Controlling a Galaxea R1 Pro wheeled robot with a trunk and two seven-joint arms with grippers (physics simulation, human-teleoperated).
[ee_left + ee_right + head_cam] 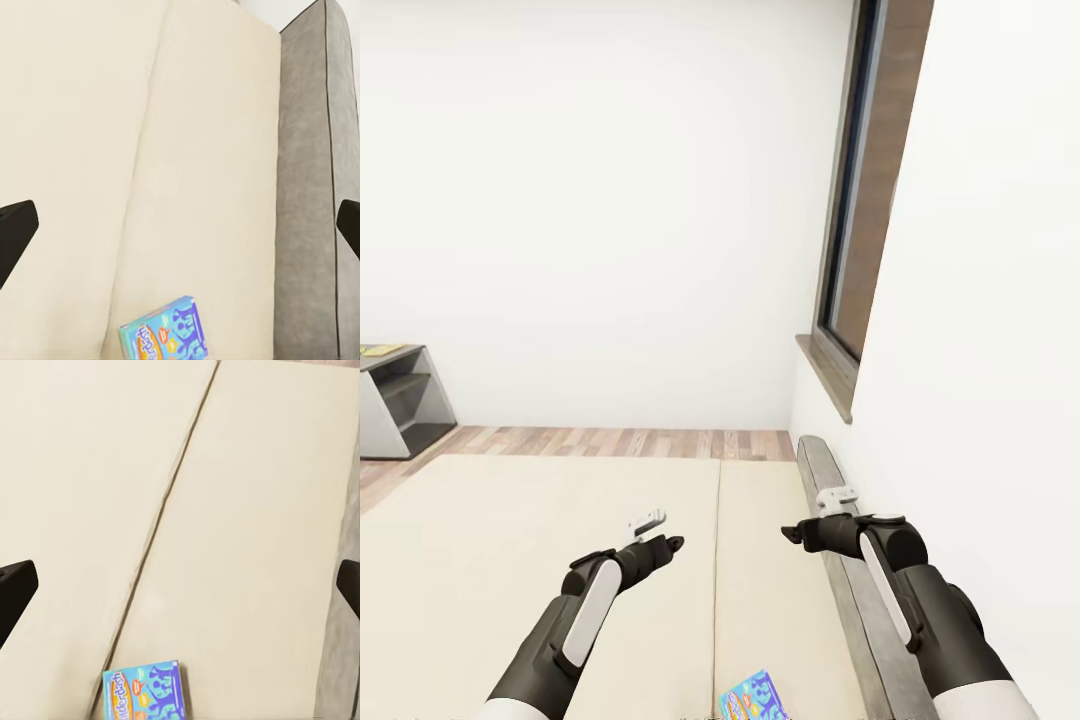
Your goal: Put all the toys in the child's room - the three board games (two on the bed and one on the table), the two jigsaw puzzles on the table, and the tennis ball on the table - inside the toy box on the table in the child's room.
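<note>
We see a bedroom at home: a cream bed (510, 560) with grey headboard (850, 580), wood floor (610, 441), window (865, 200), grey shelf unit (400, 400).

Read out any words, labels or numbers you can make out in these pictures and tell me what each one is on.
"...derdash" on the orange band of the blue board game box lying flat on the cream bed; the start of the word is cut off or blurred.
The smaller print and pictures on that box are too blurred to read.
The yellow item on the grey shelf is too small to read.
</note>
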